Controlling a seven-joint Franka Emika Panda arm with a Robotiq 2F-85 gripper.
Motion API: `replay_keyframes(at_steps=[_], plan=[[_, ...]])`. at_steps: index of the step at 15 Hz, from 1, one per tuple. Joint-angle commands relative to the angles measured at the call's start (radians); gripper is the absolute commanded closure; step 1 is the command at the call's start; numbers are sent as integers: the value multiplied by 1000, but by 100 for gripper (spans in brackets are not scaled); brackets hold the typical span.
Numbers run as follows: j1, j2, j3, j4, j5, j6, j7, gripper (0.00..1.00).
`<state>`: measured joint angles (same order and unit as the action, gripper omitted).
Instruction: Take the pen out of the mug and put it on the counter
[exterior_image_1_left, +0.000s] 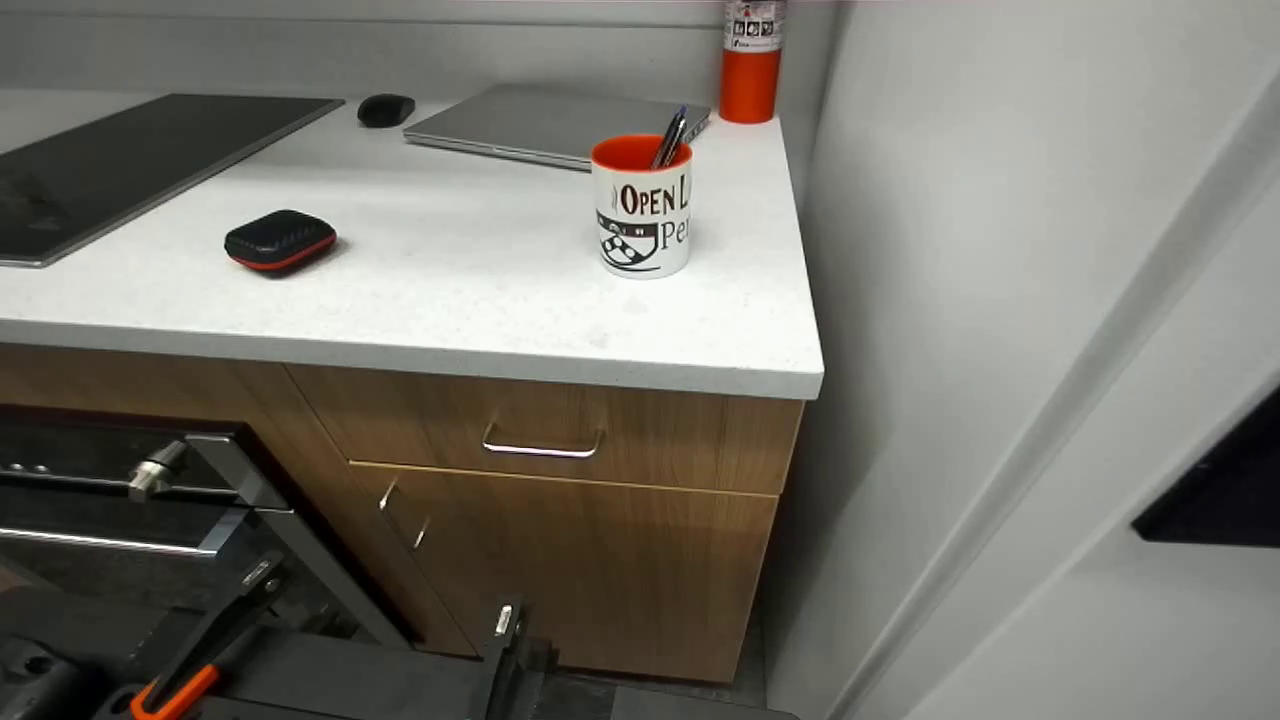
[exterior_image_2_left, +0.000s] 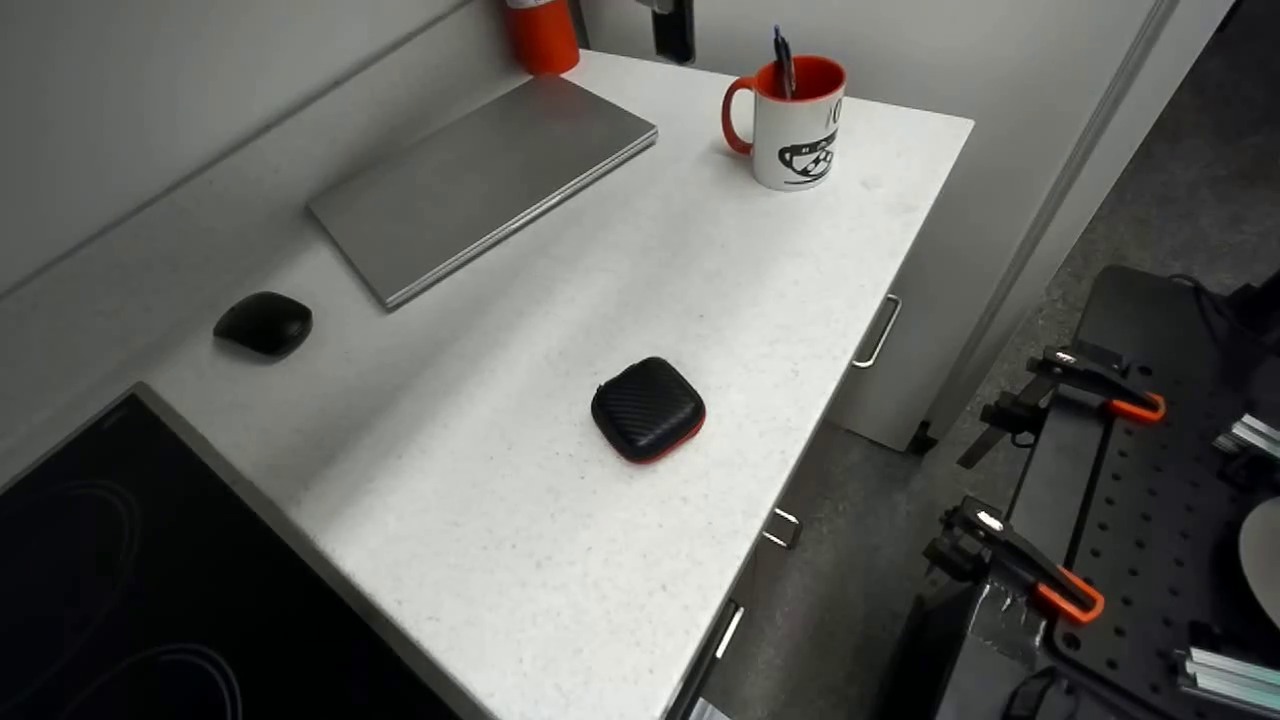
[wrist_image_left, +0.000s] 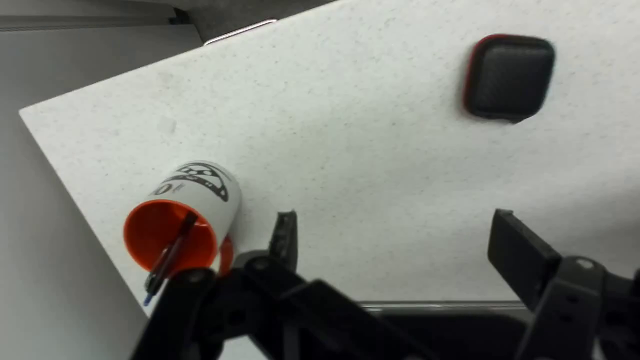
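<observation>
- Pen: stands in the mug, lower part inside, upper part past the rim, tip blue. Lean: toward 1 o'clock in an exterior view; toward 7 o'clock in the wrist view.
- Mug: upright on the counter, near the counter's end. White outside, red inside, dark lettering and graphic. Red handle at the mug's 9 o'clock in an exterior view.
- Gripper: over the counter in the wrist view. Fingers set wide; counter surface shows through the gap. Height: cannot tell.
- Reckoned from the gap, wrist view: mug at 9 o'clock, apart from the fingertips; black case with red seam at 1 o'clock, well apart. Gripper linkage hides part of the red handle.
- Reckoned from the mug, in an exterior view: red canister at 1 o'clock; closed grey laptop between 10 and 11; black mouse near 10; black cooktop at 9, well apart; wooden drawer at 6, below the counter edge.
- In an exterior view, clamps with orange grips on a black bench, roughly 5 o'clock of the mug.
</observation>
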<state>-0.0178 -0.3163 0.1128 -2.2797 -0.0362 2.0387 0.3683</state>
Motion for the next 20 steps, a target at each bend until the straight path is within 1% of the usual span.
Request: replay_keyframes(at_steps=[1,3,5,6,7,12,15,20], plan=[[-58,33,-54,-71,-66,130,10,0],[-89,56,-80,-109,-101,205,25,0],[-105,72,-104,-132,-100,236,22,0],[-101,61,-112,-143,-79,235,12,0],[-94,72,-110,-121,-77,206,0,0],[-97,72,-115,-132,-77,213,0,0],[-115,104,-118,-121,-92,249,55,0],[-145,162,-159,-99,-61,342,129,0]])
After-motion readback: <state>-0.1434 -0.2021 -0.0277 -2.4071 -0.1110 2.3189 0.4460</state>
